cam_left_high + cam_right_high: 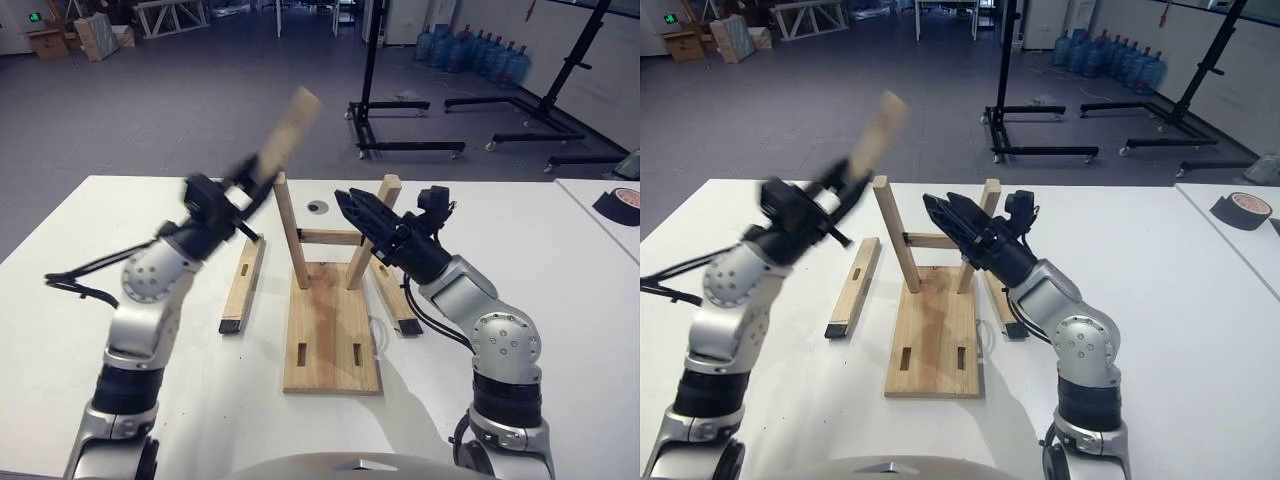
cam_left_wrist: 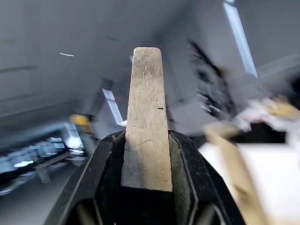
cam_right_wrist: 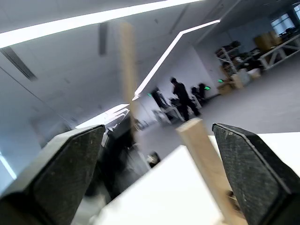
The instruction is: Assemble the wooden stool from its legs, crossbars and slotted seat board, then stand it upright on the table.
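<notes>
Clamping one leg (image 1: 288, 130): left gripper (image 1: 246, 180) | right gripper (image 1: 352, 205) spread wide | two legs (image 1: 290, 235) (image 1: 388, 190) upright in seat board (image 1: 330, 345) | two pieces (image 1: 243, 285) (image 1: 395, 300) flat

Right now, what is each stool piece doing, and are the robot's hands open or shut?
left gripper, shut on the wooden piece.
wooden piece, held up in the air.
right gripper, open, by the standing legs.
standing legs, up on the seat board, tilted, joined by a crossbar.
seat board, flat on the table.
loose legs, lying flat on the table.
</notes>
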